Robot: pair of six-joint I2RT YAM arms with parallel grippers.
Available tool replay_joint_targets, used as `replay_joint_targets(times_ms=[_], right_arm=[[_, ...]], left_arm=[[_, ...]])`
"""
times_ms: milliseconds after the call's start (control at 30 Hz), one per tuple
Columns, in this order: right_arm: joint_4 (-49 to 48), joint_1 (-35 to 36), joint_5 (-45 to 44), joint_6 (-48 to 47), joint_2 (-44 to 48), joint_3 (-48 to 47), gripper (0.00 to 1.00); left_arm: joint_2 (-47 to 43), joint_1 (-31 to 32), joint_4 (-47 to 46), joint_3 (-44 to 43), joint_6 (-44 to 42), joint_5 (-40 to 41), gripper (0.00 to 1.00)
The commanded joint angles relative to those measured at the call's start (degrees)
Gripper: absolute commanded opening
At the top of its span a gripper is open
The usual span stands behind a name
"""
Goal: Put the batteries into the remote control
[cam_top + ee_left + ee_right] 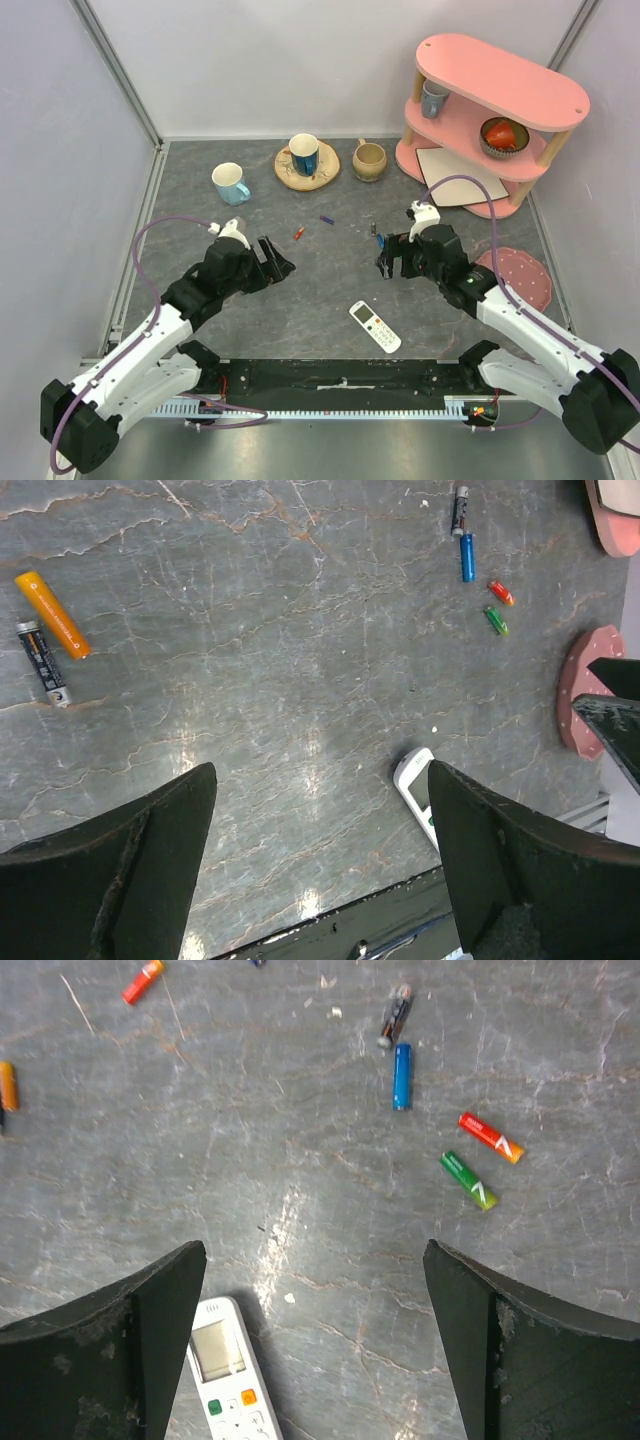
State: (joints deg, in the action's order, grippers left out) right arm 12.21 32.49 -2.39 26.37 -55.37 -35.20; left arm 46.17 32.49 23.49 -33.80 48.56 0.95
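Batteries lie loose on the table, all past the remote control. None looks loaded yet. It lies face up, so I think it must be turned over first. Left gripper hangs wide open and empty, past the remote on its left. Right gripper hangs open and empty just past it. All the work seems left.
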Motion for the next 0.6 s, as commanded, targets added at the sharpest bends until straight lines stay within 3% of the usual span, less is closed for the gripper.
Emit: replay_joint_targets(times_ms=[0,133,367,567], right_arm=[[3.0,0.5,2.3,-3.4,-2.6,-2.9,0.98],[6.1,5.2,2.0,-5.7,-6.1,-4.7,0.98],[19.7,20.0,-9.0,-7.1,-14.9,-11.6,0.98],[22.4,22.6,-9.0,-5.1,-16.7,-10.9,0.98]], left_arm=[[-1.4,-0.1,0.0,-1.4,-1.2,1.0,0.92],[-5.7,-0.1,-1.4,1.6,-2.9,0.8,0.90],[-7.8,-0.1,-2.3,3.7,-3.4,-2.4,0.87],[-10.2,-0.1,-4.1,6.1,-3.3,-4.2,0.86]])
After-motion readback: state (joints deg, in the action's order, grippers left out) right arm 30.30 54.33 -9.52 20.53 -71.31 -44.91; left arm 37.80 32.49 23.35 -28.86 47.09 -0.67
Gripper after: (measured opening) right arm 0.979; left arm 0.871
